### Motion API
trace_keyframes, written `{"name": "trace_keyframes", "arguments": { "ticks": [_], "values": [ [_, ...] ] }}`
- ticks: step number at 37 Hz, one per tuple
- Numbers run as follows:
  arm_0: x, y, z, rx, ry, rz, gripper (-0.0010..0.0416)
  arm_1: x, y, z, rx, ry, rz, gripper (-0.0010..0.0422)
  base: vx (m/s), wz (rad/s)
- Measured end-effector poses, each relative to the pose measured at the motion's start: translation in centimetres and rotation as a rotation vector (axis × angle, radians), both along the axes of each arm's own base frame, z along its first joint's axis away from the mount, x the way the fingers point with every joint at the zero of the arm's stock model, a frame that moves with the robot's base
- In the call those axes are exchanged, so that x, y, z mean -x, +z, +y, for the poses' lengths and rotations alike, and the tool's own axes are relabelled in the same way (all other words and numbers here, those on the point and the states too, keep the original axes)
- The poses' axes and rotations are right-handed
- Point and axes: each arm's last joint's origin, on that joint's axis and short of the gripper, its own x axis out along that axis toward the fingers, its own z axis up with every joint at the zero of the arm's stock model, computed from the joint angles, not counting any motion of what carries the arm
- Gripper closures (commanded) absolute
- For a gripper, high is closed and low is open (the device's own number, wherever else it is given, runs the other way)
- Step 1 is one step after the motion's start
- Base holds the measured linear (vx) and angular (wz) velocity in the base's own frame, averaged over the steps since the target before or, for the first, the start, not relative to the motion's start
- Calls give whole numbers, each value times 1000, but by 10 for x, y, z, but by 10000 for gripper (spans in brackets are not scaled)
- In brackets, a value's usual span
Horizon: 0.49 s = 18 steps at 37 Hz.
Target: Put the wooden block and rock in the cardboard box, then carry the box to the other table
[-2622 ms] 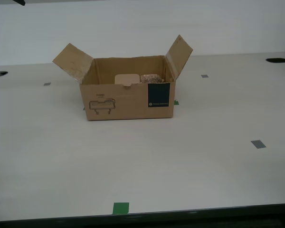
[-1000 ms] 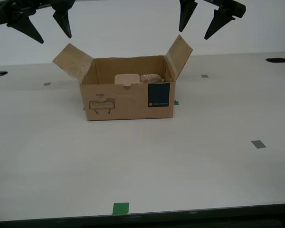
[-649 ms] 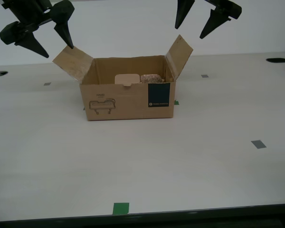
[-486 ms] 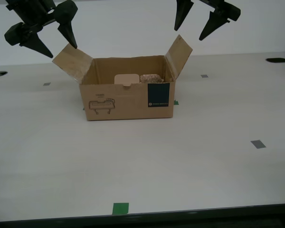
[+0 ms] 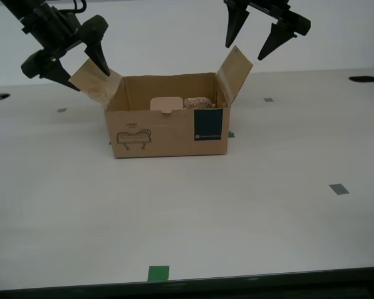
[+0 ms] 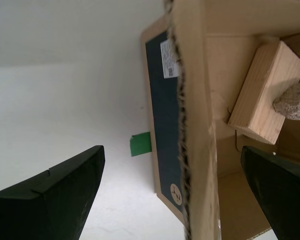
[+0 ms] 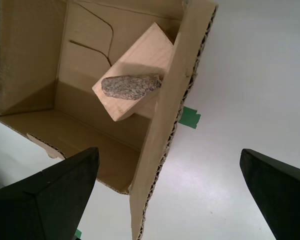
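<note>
The cardboard box (image 5: 168,131) stands open on a smooth white table (image 5: 187,212), both side flaps raised. Inside it lies the wooden block (image 5: 166,103) (image 6: 262,95) (image 7: 140,55), with the rock (image 5: 198,101) (image 6: 295,100) (image 7: 131,86) resting on it. My first gripper (image 5: 89,78) (image 7: 169,149) is open and straddles the flap (image 5: 96,81) on the exterior view's left. My second gripper (image 5: 244,51) (image 6: 171,148) is open astride the top edge of the flap (image 5: 237,71) on the exterior view's right. The other table is out of view.
A green tape mark (image 5: 158,273) sits near the table's front edge, and grey marks (image 5: 339,189) lie on the exterior view's right. More green tape (image 6: 140,144) lies beside the box. Dark cable holes (image 5: 364,79) sit at the table's back corners.
Both grippers came into view from above and dropped to the flaps, the first lower and closer in. The box, block and rock have not moved.
</note>
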Motion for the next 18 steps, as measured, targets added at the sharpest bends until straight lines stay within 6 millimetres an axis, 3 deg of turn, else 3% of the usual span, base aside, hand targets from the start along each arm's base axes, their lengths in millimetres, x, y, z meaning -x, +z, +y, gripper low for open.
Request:
{"name": "trace_keyframes", "arguments": {
  "ticks": [5,18],
  "values": [
    [-1,-8,3,4,1,16,18,-3,-14,-1,17,-5,35,39,0,0],
    [0,-34,5,-12,-31,6,19,-8,-19,-2,22,3,24,39,0,0]
  ]
}}
